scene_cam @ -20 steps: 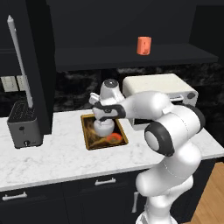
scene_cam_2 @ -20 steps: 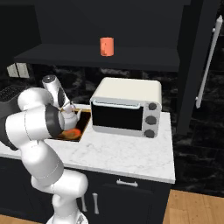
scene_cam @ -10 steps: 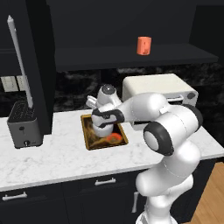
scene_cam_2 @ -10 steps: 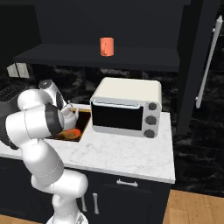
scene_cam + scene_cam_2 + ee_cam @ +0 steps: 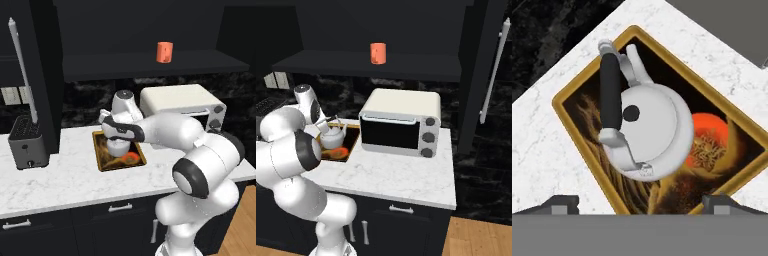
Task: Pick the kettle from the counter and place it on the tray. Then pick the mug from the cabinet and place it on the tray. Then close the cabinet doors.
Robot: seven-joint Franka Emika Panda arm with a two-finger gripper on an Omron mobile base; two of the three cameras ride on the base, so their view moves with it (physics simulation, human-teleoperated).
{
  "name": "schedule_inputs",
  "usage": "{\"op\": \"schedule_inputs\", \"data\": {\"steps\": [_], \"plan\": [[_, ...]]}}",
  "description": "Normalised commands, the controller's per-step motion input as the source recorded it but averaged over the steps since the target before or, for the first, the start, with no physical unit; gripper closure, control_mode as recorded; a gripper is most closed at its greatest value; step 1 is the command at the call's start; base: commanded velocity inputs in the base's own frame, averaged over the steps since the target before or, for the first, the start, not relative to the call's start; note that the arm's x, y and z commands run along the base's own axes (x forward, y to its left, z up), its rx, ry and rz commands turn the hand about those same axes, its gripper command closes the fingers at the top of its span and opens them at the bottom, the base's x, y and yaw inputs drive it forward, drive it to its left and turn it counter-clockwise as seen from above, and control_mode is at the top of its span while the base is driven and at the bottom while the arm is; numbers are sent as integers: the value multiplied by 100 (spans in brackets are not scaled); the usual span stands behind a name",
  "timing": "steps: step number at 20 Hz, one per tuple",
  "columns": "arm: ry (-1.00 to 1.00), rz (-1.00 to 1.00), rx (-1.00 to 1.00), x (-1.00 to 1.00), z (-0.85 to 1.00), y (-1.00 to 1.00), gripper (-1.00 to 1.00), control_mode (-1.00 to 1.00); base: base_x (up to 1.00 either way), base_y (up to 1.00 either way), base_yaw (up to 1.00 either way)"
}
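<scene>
Here we see the kettle (image 5: 646, 130) sitting upright inside the tray (image 5: 571, 92), its dark handle arched over the lid and its short spout pointing toward one of the tray's short ends. In the right base view the kettle (image 5: 332, 137) stands on the tray (image 5: 351, 128), just left of the toaster oven (image 5: 400, 122). The tray lies flat on the counter (image 5: 65, 180), its golden rim framing the orange-and-brown picture around the kettle's base.

Above the kettle hangs the gripper (image 5: 640, 205); its two fingertips (image 5: 559, 205) stand wide apart at either side of the hand view, clear of the kettle and gripping nothing. In the left base view the hand (image 5: 119, 131) covers most of the kettle, with the tray (image 5: 100, 163) showing below it.

Further out, the mug (image 5: 164, 51) stands upright on the shelf of the cabinet (image 5: 125, 62), well above the toaster oven. We see a cabinet door (image 5: 497, 70) swung open at the right, and a dark toaster (image 5: 27, 141) sits on the counter left of the tray.
</scene>
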Motion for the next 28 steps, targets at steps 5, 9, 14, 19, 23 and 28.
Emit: {"op": "schedule_inputs", "data": {"steps": [5, 9, 14, 19, 23, 28], "plan": [[1, 0, -12, -86, 85, -52, -100, -100, 0, 0, 0], [-3, 11, -23, -52, -1, -91, -100, -100, 0, 0, 0], [-1, 34, -6, -33, 25, -79, -100, -100, 0, 0, 0], [0, 40, -19, -51, 100, -53, -100, -100, 0, 0, 0], [-4, 30, -27, -34, 99, -54, -100, -100, 0, 0, 0], [-22, 25, -13, 4, 71, -57, -100, -100, 0, 0, 0]]}}
